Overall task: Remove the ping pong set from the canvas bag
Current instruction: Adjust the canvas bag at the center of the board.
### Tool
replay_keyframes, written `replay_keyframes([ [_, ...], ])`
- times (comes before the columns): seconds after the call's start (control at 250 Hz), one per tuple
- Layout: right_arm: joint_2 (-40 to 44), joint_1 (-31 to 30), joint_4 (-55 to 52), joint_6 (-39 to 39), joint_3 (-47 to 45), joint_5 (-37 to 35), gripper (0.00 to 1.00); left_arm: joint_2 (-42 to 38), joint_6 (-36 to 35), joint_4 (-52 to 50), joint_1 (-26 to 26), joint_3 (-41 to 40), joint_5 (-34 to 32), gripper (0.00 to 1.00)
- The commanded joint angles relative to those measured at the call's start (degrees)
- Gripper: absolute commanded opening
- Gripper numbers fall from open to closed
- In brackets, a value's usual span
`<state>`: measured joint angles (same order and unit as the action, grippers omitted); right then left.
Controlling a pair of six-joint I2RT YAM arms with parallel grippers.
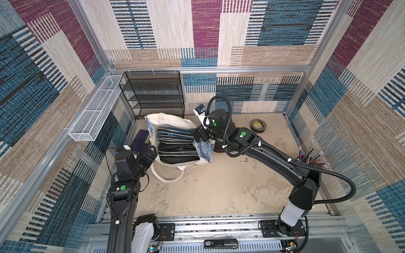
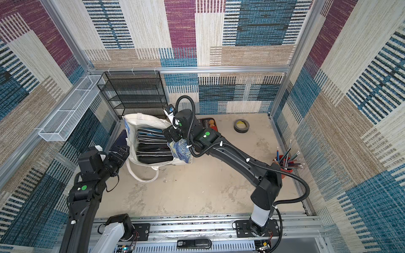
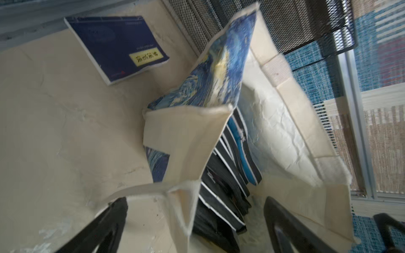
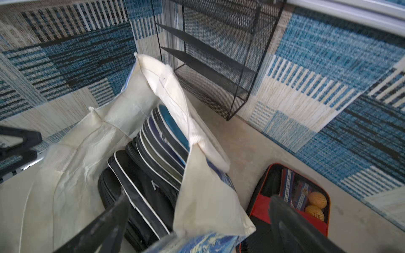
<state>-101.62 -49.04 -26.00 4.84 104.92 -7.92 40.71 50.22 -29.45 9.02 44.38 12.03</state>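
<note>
Your canvas bag [image 1: 173, 119] stands open on the table [image 1: 219, 192], just in front of the black mesh shelf. It is soft cloth. I judge that it stays upright only because of the stack of flat cases [image 1: 177, 146] packed on edge inside it, so expect the walls to fold or drag if you pull on them. One handle [image 3: 135, 190] trails loose on the table.

The ping pong set [image 4: 293, 192] lies outside the bag, flat on the table on the side of the right arm. Its red-edged dark case has a mesh front. From the right wrist view I cannot tell whether the bag's corner touches it.

I would judge the case light and fairly stiff along its bound edge but yielding at the mesh. If you move it again, pinch the red rim (not the mesh, which will give and may snag). The two orange balls [image 4: 317, 199] sit behind the mesh and look secure, though they would roll off if they slipped out.

The left gripper [image 3: 195, 203] is spread wide and grasps nothing, with the bag's near corner standing between its fingers. The right gripper [image 4: 199, 197] is likewise released, its fingers straddling the opposite rim of the bag without pinching it.
</note>
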Motion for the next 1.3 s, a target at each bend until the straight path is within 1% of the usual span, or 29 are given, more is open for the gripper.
replay_keyframes([
  [0.0,-3.24,0.01,-1.87,2.27,4.22,1.48,0.99,-1.89,4.2,-1.34,-0.4,-2.11,2.65,0.99],
  [0.104,-6.98,0.03,-3.79,2.88,8.67,2.11,1.0,-2.6,6.1,1.1,-0.38,-3.57,2.64,0.99],
  [0.216,-10.27,0.15,-4.76,3.66,11.54,0.93,1.0,-1.46,8.11,4.58,-0.53,-5.12,3.5,0.99],
  [0.308,-12.38,0.69,-5.45,3.56,13.66,0.62,0.96,0.2,9.55,7.93,-0.75,-6.74,4.02,0.99],
  [0.368,-13.26,1.04,-5.71,3.34,14.73,0.31,0.88,1.44,10.62,10.8,-1.09,-8.02,4.74,0.95],
  [0.436,-14.47,1.43,-6.78,3.21,16.51,0.03,0.71,3.3,11.28,13.32,-1.87,-8.87,4.86,0.87],
  [0.476,-15.12,1.62,-7.53,3.24,17.6,-0.17,0.65,4.49,11.48,15.11,-2.3,-9.35,4.87,0.83],
  [0.568,-15.97,1.92,-8.5,3.55,19.1,-0.6,0.52,7.61,12.05,18.55,-3.6,-9.98,4.86,0.79],
  [0.612,-16.13,2.06,-8.81,3.55,19.4,-0.69,0.44,9.05,12.32,20.57,-4.23,-10.48,4.66,0.75],
  [0.628,-16.14,2.11,-8.88,3.51,19.44,-0.61,0.41,9.59,12.36,21.42,-4.34,-10.62,4.68,0.72],
  [0.652,-16.13,2.19,-8.97,3.43,19.45,-0.54,0.35,10.43,12.36,22.53,-4.49,-10.86,4.58,0.64],
  [0.684,-16.21,2.39,-9.15,3.42,19.53,-0.42,0.25,11.6,12.44,23.61,-4.61,-10.96,4.73,0.47],
  [0.696,-16.23,2.37,-9.23,3.34,19.45,-0.35,0.21,12.08,12.41,23.95,-4.62,-11.06,4.81,0.37],
  [0.728,-16.44,2.48,-9.56,3.38,19.51,-0.09,0.1,13.17,12.36,24.77,-4.62,-11.0,4.85,0.02],
  [0.732,-16.43,2.46,-9.62,3.4,19.48,-0.04,0.09,13.35,12.36,24.83,-4.62,-10.99,4.89,0.0],
  [0.756,-16.5,2.53,-9.83,3.33,19.4,-0.07,0.0,14.01,12.36,25.24,-4.65,-10.93,4.76,0.0],
  [0.76,-16.5,2.53,-9.89,3.33,19.38,-0.07,0.0,14.16,12.36,25.37,-4.68,-10.96,4.76,0.0],
  [0.888,-15.9,2.8,-10.39,2.69,18.45,0.01,0.0,15.42,10.94,26.3,-4.5,-9.64,1.86,0.0],
  [1.0,-14.85,3.03,-10.98,2.11,18.66,0.64,0.0,16.39,7.86,23.78,-2.47,-4.34,-0.03,0.0],
  [1.196,-12.98,3.04,-12.9,0.55,19.03,3.62,0.0,22.88,5.28,24.82,1.87,5.11,0.62,0.0],
  [1.296,-11.02,2.99,-12.31,-1.16,15.33,7.27,0.0,28.12,4.55,27.21,3.25,8.71,2.17,0.0],
])
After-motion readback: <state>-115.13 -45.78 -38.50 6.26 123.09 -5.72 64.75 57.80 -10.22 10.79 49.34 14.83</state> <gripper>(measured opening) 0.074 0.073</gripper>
